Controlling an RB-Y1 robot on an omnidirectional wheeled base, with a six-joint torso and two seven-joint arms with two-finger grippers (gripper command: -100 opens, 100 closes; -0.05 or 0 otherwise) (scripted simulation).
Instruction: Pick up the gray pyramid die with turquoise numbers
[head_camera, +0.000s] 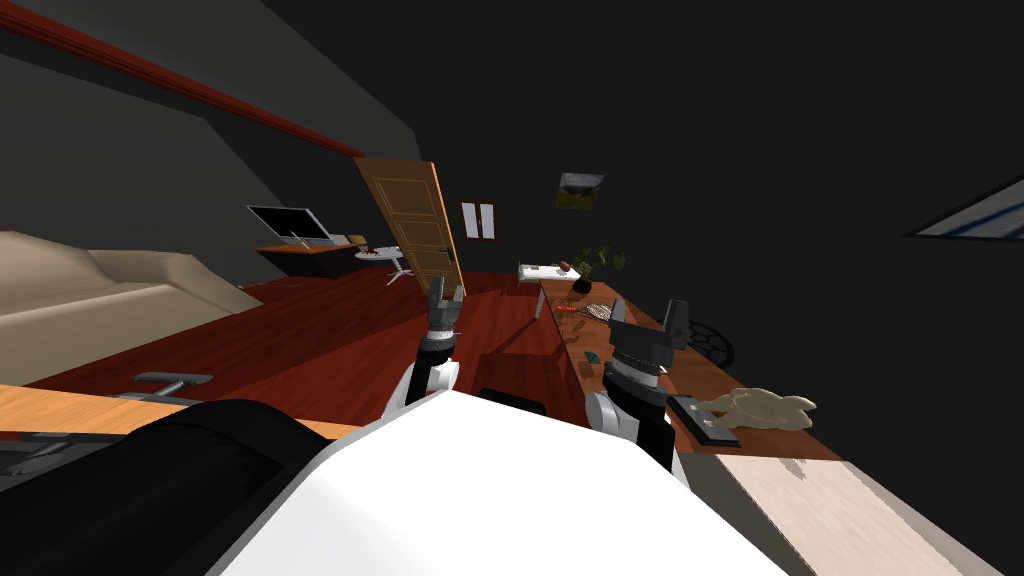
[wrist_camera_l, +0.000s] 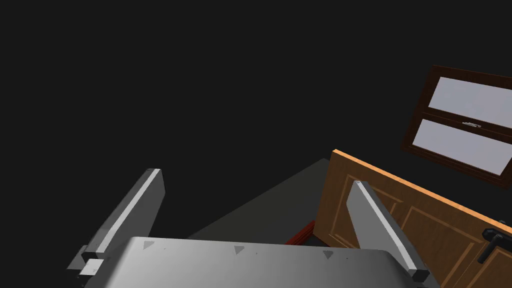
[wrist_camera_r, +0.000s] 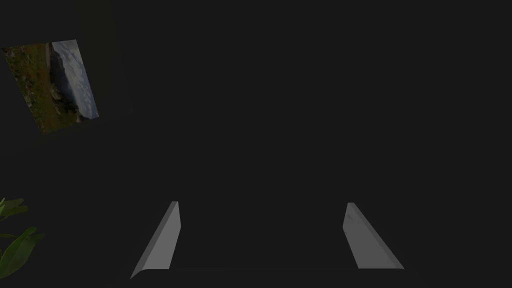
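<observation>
A long wooden table (head_camera: 640, 350) runs along the wall on my right. Near its left edge lies a small dark item with turquoise marks (head_camera: 592, 357), too small to name with certainty; it may be the pyramid die. My right gripper (head_camera: 648, 312) is raised above the table just right of that item, fingers open and empty (wrist_camera_r: 261, 203). My left gripper (head_camera: 447, 290) is held up over the red floor left of the table, also open with nothing between its fingers (wrist_camera_l: 256, 176).
The table also carries a beige animal figure (head_camera: 760, 408) on a dark base, a potted plant (head_camera: 590, 268), an orange item (head_camera: 567, 309) and a mesh piece (head_camera: 599, 312). A wooden door (head_camera: 415, 225) stands open ahead. A sofa (head_camera: 100, 290) is at the left.
</observation>
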